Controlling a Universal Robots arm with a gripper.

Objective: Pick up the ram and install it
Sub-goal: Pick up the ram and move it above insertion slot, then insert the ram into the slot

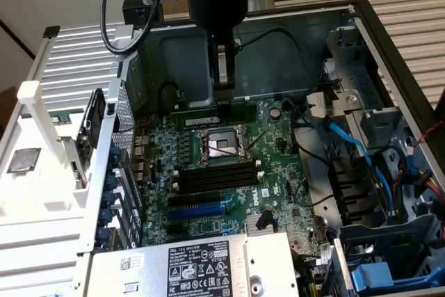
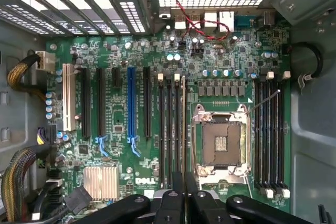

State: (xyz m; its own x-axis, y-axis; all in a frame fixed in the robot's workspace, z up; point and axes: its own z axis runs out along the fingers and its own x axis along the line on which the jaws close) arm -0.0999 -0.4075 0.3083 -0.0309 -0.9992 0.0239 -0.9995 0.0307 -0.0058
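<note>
Along the exterior view's left, a white plastic rack (image 1: 31, 95) is standing outside the open computer case (image 1: 389, 46), and a small silvery square chip (image 1: 23, 160) is lying on it. Just inside the case wall, a row of blue card clips (image 1: 108, 199) is running down the edge of the green motherboard (image 1: 278, 186).

Toward the middle, the gripper (image 1: 224, 104) is hanging straight down from the dark arm, clenched on the ram (image 1: 198, 112). The ram is showing as a long, thin, flat green strip. It is being held level by its middle, with its ends reaching out to either side of the fingertips. It is hanging above the motherboard, on the far side of the CPU socket (image 1: 221, 145), with its length running parallel to the black memory slots (image 1: 215, 173). Whether it has a label or chips I cannot tell from this side. Nearer the camera, the blue expansion slot (image 1: 201, 208) is lying beyond those slots, and a metal power supply with a printed label (image 1: 198, 266) is sitting at the front.

In the wrist view, the fingers (image 2: 173, 203) are sitting close together over the slot group between the socket and the blue slot.

On the exterior view's right, blue cables (image 1: 348, 140) are looping past a grey drive cage (image 1: 361, 102)
</note>
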